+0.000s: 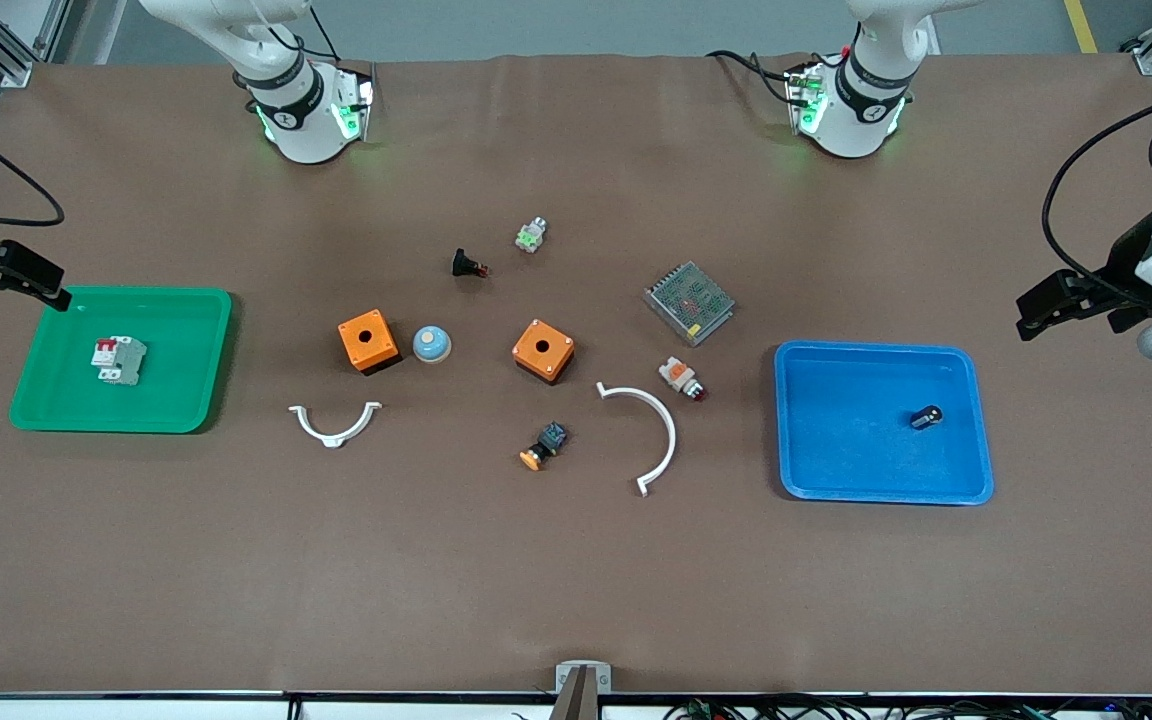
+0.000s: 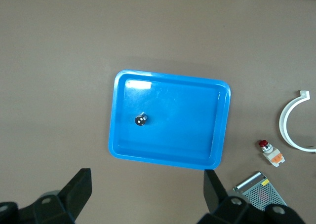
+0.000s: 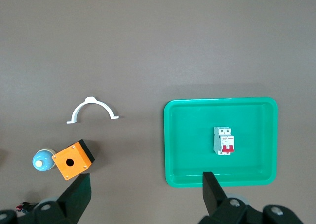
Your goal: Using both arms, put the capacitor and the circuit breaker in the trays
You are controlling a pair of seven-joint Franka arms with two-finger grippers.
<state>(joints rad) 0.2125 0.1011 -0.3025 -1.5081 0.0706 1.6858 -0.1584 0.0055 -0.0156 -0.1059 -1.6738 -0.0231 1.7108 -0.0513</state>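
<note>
The capacitor [image 1: 926, 417], a tiny black cylinder with a silvery end, lies in the blue tray [image 1: 836, 480]; it also shows in the left wrist view [image 2: 141, 119]. The circuit breaker [image 1: 118, 360], white-grey with red toggles, lies in the green tray [image 1: 186, 400] and shows in the right wrist view [image 3: 223, 140]. My left gripper [image 1: 1071, 305] hangs open and empty over the table at the left arm's end, beside the blue tray [image 2: 168, 157]. My right gripper [image 1: 11, 280] hangs open and empty over the table at the green tray's edge [image 3: 170, 135].
Between the trays lie two orange boxes [image 1: 368, 341] [image 1: 543, 350], a blue-white dome [image 1: 431, 344], two white curved clips [image 1: 335, 423] [image 1: 648, 435], a metal mesh unit [image 1: 689, 302], a black push-button [image 1: 467, 265], a white-and-orange button [image 1: 682, 377] and an orange-capped button [image 1: 544, 446].
</note>
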